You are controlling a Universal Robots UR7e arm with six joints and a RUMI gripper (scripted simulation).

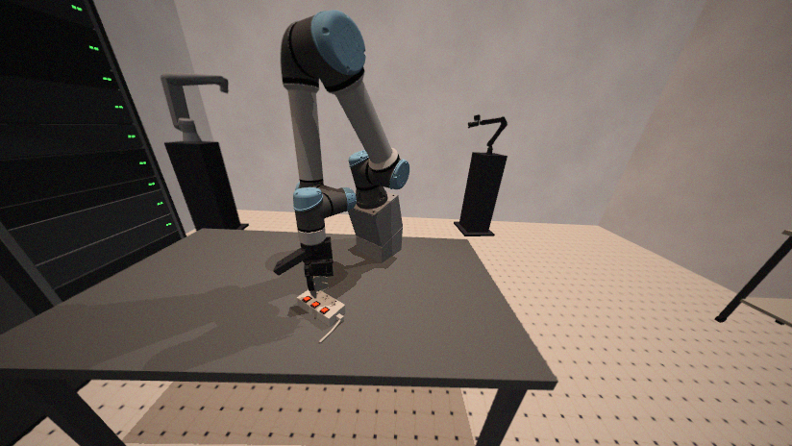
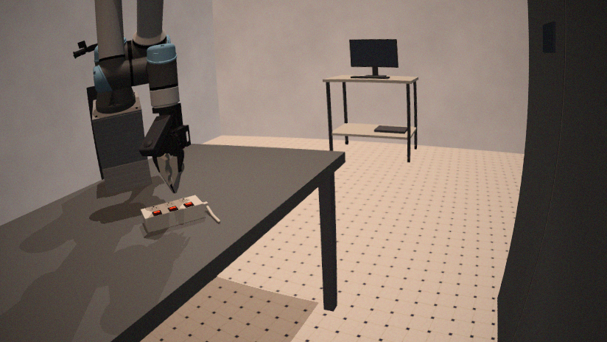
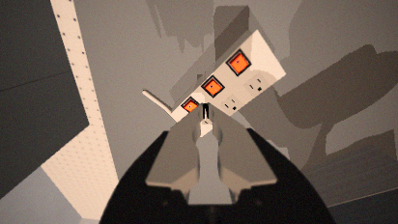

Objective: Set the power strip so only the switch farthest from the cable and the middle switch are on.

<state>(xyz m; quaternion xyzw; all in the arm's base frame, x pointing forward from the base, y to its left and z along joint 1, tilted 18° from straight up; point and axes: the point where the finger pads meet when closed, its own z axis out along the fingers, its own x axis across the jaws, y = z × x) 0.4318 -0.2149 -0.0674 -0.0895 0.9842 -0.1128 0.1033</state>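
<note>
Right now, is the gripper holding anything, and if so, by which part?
Nothing is held. The gripper is shut on itself, its tips poised above the power strip near the switch at the cable end.

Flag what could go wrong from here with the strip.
1. The shut end effector hangs above the cable-end switch, beside the middle switch; a slightly off press may hit the wrong one.
2. The strip lies loose on the table; an off-centre push could slide or tip it.
3. All three switches glow, so one press must land cleanly.
</note>
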